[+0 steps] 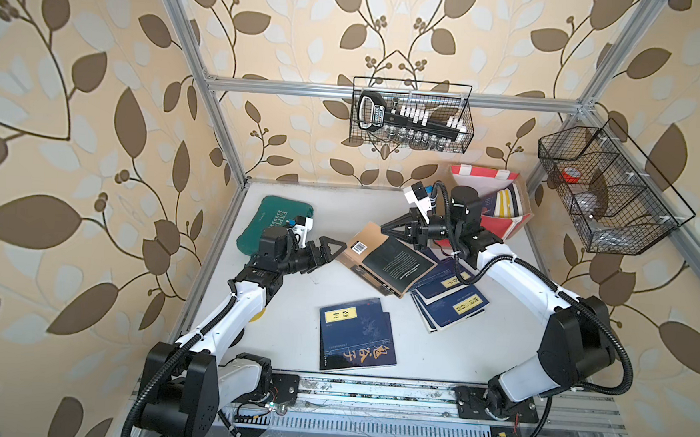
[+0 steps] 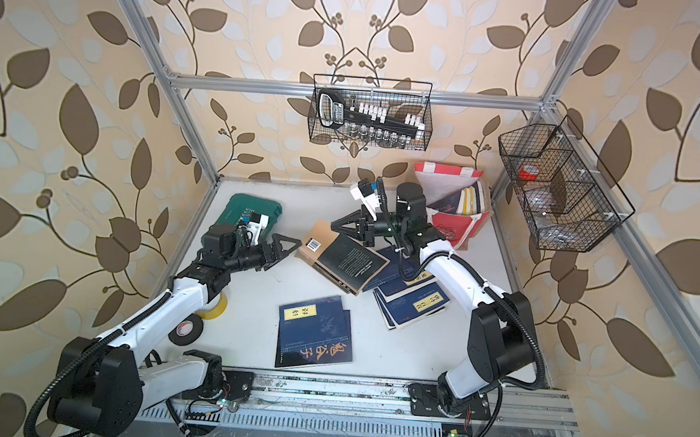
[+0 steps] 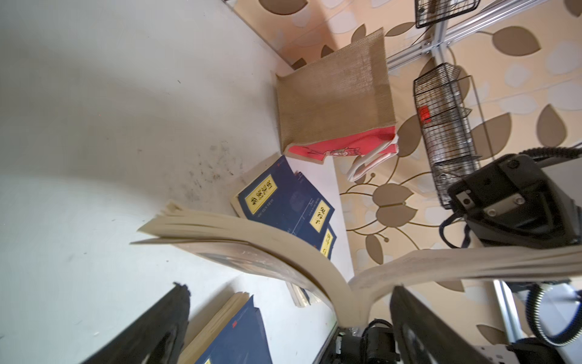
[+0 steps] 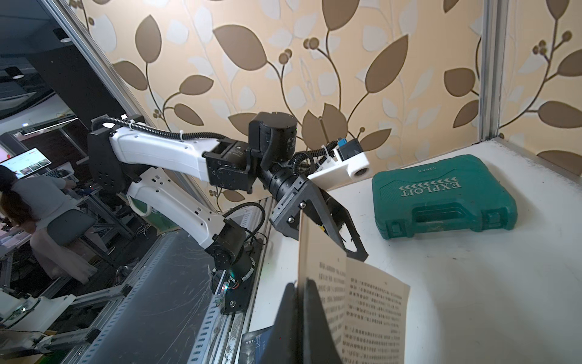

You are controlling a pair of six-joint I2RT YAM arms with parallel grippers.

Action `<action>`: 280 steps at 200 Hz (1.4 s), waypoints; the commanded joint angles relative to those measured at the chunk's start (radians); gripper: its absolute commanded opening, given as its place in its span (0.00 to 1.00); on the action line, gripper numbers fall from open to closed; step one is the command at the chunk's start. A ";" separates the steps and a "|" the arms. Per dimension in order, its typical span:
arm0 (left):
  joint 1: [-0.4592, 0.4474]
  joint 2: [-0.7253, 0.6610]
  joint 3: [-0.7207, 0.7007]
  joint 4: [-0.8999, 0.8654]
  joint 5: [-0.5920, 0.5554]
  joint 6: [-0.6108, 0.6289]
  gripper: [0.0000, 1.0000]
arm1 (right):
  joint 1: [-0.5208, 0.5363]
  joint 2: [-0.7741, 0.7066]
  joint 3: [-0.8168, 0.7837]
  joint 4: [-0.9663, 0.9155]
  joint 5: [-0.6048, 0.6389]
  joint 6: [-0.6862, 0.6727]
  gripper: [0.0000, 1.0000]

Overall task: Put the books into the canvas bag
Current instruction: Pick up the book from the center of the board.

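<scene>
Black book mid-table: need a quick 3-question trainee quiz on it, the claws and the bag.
1. True or false: the left claw is shut on the black book.
2. Which claw grips that book? A) left B) right C) neither
3. Are any books in the canvas bag yet? Yes or no.

Key
1. False: it is open, at the book's barcode corner.
2. B: the right claw is shut on the book's far edge, and the book hangs open from it.
3. Yes: yellow and navy books show inside it.
</scene>
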 commanded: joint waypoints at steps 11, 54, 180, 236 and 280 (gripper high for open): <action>-0.025 -0.058 -0.053 0.194 0.034 -0.061 0.99 | 0.001 0.025 0.001 -0.034 0.040 0.036 0.00; -0.025 -0.198 -0.051 -0.026 -0.079 -0.012 0.99 | 0.002 0.183 0.001 -0.147 0.187 0.069 0.00; -0.025 -0.233 -0.301 -0.087 -0.102 -0.093 0.99 | 0.063 0.445 0.009 -0.216 0.323 0.046 0.19; -0.034 -0.112 -0.313 -0.002 -0.104 -0.097 0.99 | 0.089 0.400 -0.010 -0.400 0.497 -0.066 0.49; -0.036 -0.053 -0.296 0.008 -0.120 -0.069 0.99 | 0.119 0.395 -0.001 -0.494 0.574 -0.135 0.59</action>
